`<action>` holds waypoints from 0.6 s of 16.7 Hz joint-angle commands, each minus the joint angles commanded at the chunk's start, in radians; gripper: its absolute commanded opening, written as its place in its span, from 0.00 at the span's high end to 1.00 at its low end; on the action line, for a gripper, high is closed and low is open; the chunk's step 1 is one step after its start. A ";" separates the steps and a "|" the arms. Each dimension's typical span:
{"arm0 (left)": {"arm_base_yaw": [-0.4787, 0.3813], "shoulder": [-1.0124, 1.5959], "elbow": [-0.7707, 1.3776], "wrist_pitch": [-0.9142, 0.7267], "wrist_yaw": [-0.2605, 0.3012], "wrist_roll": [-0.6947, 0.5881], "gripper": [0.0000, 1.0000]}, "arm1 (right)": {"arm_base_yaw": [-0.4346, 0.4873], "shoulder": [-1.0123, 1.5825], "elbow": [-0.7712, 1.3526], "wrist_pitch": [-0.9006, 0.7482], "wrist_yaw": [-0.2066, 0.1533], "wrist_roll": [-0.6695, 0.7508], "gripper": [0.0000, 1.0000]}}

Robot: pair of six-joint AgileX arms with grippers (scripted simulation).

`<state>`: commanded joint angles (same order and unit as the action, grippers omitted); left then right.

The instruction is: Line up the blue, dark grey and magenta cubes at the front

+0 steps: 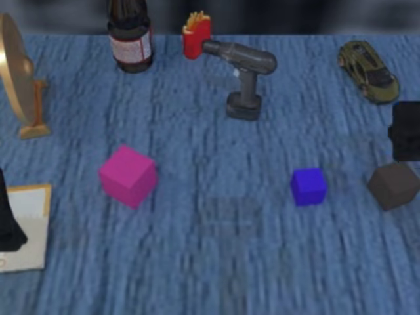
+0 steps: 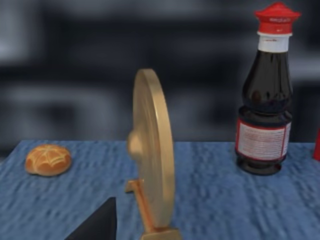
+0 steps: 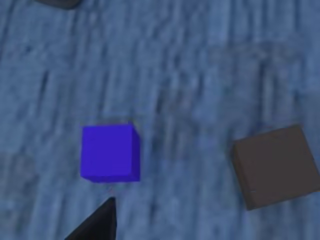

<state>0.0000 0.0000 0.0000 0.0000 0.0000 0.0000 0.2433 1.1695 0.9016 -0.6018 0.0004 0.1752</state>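
Three cubes rest apart on the blue cloth. The magenta cube (image 1: 128, 176) is left of centre, the small blue cube (image 1: 308, 186) right of centre, and the dark grey cube (image 1: 394, 186) near the right edge. My right gripper (image 1: 407, 131) hovers at the right edge just behind the dark grey cube. In its wrist view the blue cube (image 3: 110, 152) and dark grey cube (image 3: 277, 167) lie below, with one dark fingertip (image 3: 102, 222) well off centre and nothing held. My left gripper (image 1: 8, 223) stays parked at the left edge, one fingertip (image 2: 100, 225) showing.
Along the back stand a dark sauce bottle (image 1: 131, 39), a red box of fries (image 1: 197, 34), a dark grey power drill (image 1: 243, 79) and an olive toy car (image 1: 369, 71). A gold disc on a stand (image 1: 20, 85) and a white pad (image 1: 29, 226) are at left. A bun (image 2: 48, 160) lies beyond.
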 joint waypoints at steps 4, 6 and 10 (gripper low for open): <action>0.000 0.000 0.000 0.000 0.000 0.000 0.00 | 0.084 0.429 0.303 -0.214 -0.002 0.060 0.00; 0.000 0.000 0.000 0.000 0.000 0.000 0.00 | 0.121 0.598 0.439 -0.303 -0.002 0.086 0.00; 0.000 0.000 0.000 0.000 0.000 0.000 0.00 | 0.178 0.856 0.660 -0.432 0.000 0.126 0.00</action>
<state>0.0000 0.0000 0.0000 0.0000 0.0000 0.0000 0.4211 2.0257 1.5620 -1.0341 0.0002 0.3015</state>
